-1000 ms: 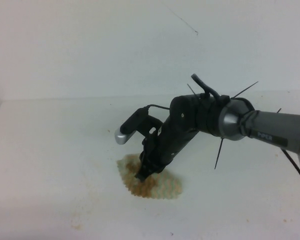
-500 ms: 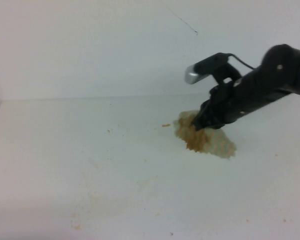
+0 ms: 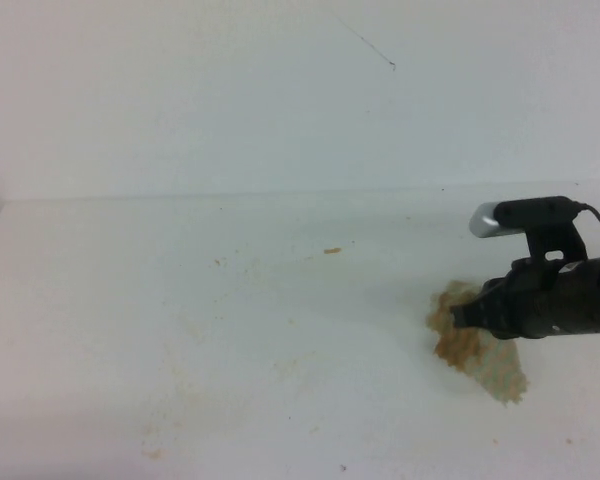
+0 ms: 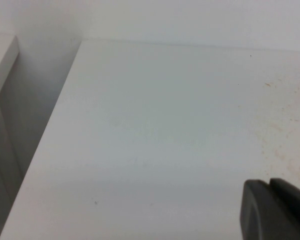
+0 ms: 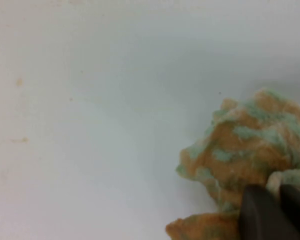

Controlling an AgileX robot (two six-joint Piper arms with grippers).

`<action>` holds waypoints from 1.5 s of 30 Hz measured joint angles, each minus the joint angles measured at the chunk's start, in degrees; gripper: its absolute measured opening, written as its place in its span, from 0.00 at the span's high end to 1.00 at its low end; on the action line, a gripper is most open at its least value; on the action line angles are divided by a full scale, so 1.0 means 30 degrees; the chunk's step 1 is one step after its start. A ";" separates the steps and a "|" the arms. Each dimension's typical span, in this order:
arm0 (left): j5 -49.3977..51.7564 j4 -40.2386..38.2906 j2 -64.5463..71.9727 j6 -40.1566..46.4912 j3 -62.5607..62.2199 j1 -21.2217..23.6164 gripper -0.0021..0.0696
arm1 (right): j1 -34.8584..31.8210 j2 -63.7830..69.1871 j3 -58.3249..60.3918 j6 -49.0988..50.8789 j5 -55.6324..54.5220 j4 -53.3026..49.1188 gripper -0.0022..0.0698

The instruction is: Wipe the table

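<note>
At the desk's (image 3: 180, 300) right side, the right end effector (image 3: 462, 318) is clamped on a stained cloth (image 3: 480, 352); the left end effector (image 4: 269, 186), fingers together, is above the desk.

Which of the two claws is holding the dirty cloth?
The right gripper, at the table's right, jaws shut on the cloth; the left gripper, over its left part, holds nothing.

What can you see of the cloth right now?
The cloth is a crumpled, nubbly rag, pale greenish-white but heavily stained orange-brown. It lies bunched on the white table, on the robot's right. The right gripper is shut on its folds. The left gripper is over the table's left side, not touching it.
</note>
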 joint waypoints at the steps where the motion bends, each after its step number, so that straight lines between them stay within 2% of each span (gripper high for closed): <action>1: 0.0000 0.0000 0.0000 0.0000 0.0000 0.0000 0.97 | 0.0000 0.0207 0.0046 -0.0121 -0.0140 0.0038 0.92; 20: 0.0000 0.0000 0.0000 0.0000 0.0000 0.0000 0.97 | 0.0000 0.0662 -0.0440 -0.2512 -0.0464 0.0172 0.91; 22: 0.0000 0.0000 0.0000 0.0000 0.0000 0.0000 0.97 | 0.0000 0.0662 -0.0489 -0.2820 -0.0415 0.0172 0.84; 29: 0.0000 0.0000 0.0000 0.0000 0.0000 0.0000 0.97 | 0.0000 0.0521 -0.0489 -0.3059 -0.0265 0.0203 0.31; 31: 0.0000 0.0000 0.0000 0.0000 0.0000 0.0000 0.97 | 0.0000 0.0195 -0.0489 -0.3059 -0.0253 0.0203 0.25; 35: 0.0000 0.0000 0.0000 0.0000 0.0000 0.0000 0.97 | 0.0000 -0.1026 -0.0489 -0.3059 -0.0253 0.0203 0.21; 38: 0.0000 0.0000 0.0000 0.0000 0.0000 0.0000 0.97 | 0.0000 -0.2627 -0.0489 -0.3098 0.0011 0.0203 0.22; 40: 0.0000 0.0000 0.0000 0.0000 0.0000 0.0000 0.97 | 0.0000 -0.3856 -0.0489 -0.3246 0.0548 0.0134 0.30; 42: 0.0000 0.0000 0.0000 0.0000 0.0000 0.0000 0.97 | 0.0000 -0.5216 -0.0489 -0.3386 0.1330 -0.0168 0.43; 45: 0.0000 0.0000 0.0000 0.0000 0.0000 0.0000 0.97 | 0.0000 -0.7640 -0.0489 -0.3386 0.2934 -0.1127 0.75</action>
